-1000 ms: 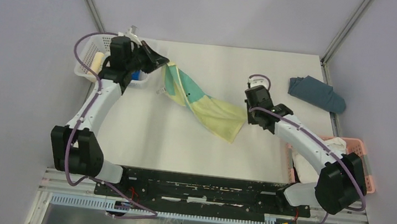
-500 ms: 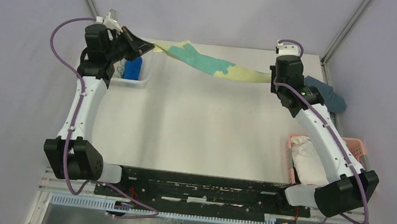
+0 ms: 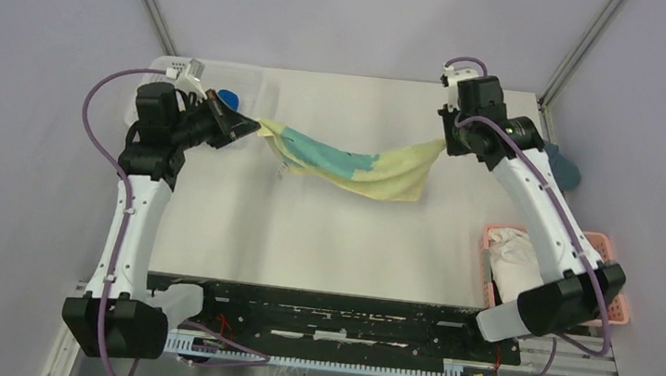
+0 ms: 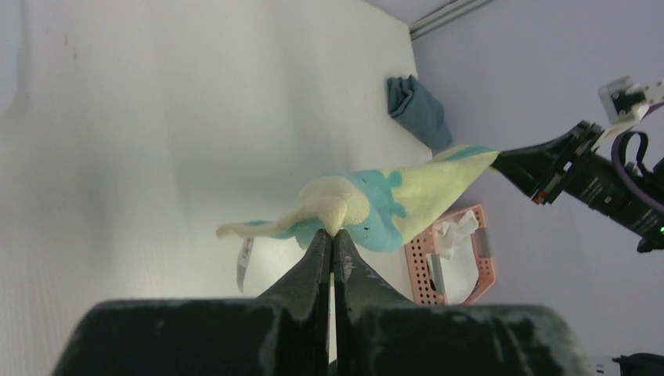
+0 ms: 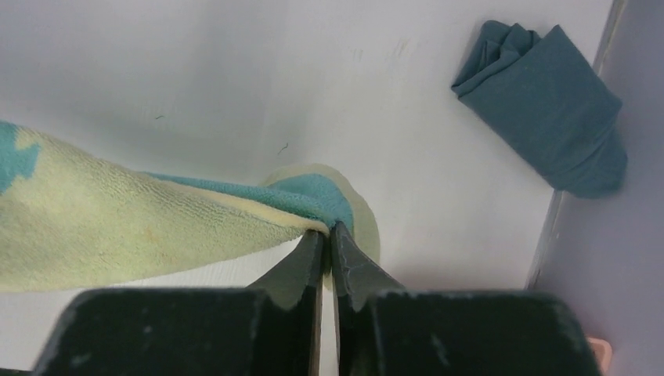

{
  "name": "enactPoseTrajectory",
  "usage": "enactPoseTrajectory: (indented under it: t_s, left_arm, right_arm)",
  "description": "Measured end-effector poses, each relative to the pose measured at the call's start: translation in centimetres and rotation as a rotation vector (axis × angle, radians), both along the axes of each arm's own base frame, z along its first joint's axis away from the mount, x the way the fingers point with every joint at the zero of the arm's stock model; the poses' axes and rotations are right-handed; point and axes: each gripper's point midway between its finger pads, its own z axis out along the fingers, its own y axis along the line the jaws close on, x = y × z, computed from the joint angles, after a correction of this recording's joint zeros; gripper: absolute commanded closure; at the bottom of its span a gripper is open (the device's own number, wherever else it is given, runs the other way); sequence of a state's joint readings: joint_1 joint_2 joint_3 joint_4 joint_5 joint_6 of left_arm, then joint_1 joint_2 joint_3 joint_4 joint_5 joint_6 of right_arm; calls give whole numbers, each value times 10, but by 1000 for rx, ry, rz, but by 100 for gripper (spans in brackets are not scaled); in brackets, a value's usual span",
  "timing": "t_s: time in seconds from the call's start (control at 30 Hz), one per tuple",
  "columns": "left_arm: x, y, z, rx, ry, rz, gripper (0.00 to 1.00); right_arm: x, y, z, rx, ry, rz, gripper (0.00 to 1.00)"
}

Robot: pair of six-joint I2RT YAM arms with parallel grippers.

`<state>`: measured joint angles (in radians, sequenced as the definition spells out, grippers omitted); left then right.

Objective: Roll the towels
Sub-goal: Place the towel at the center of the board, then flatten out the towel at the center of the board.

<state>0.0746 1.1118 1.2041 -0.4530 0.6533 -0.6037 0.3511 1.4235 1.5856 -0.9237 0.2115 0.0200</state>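
Note:
The pale yellow towel with teal patches hangs above the table, stretched and sagging between both grippers. My left gripper is shut on its left corner, and the left wrist view shows the cloth bunched at the closed tips. At the back right, my right gripper pinches the other corner. In the right wrist view its tips hold the towel's edge with only a hairline gap. A bit of the royal blue towel shows in the white basket behind the left gripper.
The white basket stands at the back left. A slate grey-blue cloth lies at the back right, partly behind the right arm. A pink basket with a white cloth sits at the right edge.
Both grippers have lifted the towel and spread it wide across the back. In the last half second they came slightly nearer and lower, and the taut towel now sags.

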Motion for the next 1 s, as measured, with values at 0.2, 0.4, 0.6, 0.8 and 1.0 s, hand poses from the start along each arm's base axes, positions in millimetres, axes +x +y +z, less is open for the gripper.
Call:
enactPoseTrajectory:
  t_s: [0.2,0.4,0.6,0.8,1.0]
  left_arm:
    - [-6,3,-110,-7,260,23,96]
    - [-18,9,-180,11,442,66,96]
    - [-15,15,-189,35,437,101,95]
    - [-13,16,-191,39,429,108,95]
    - [-13,17,-193,40,434,109,95]
  right_arm:
    - [51,5,-78,-93,173,-63,53]
    - [75,14,-124,-85,272,-123,40]
    - [32,20,-133,38,302,-127,32]
    - [-27,28,-182,127,442,-128,36]
    - [-40,58,-213,140,489,-98,46]
